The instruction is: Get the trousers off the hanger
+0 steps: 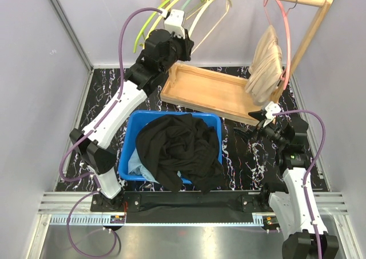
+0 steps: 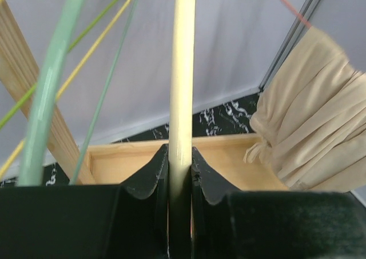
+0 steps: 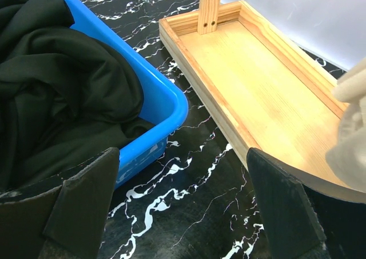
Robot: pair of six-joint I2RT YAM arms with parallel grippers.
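Observation:
Beige trousers (image 1: 265, 66) hang folded over a pink hanger (image 1: 284, 19) on the wooden rail at the right; they also show in the left wrist view (image 2: 309, 133). My left gripper (image 1: 187, 42) is raised at the rail's left end and shut on a bare cream hanger (image 2: 182, 87). In the left wrist view the gripper (image 2: 180, 156) has both jaws pressed against the cream bar. Black trousers (image 1: 180, 147) fill a blue bin (image 1: 132, 127), with light blue cloth (image 1: 136, 164) under them. My right gripper (image 1: 250, 124) is open and empty, well above the table (image 3: 180, 196) between bin and tray.
A wooden tray (image 1: 211, 90) forms the rack's base, with an upright post (image 3: 209, 7). Several empty green and yellow hangers (image 2: 51, 99) hang by the cream one. The bin's corner (image 3: 166, 99) lies close to my right gripper. Grey walls enclose the black marble table (image 1: 246, 156).

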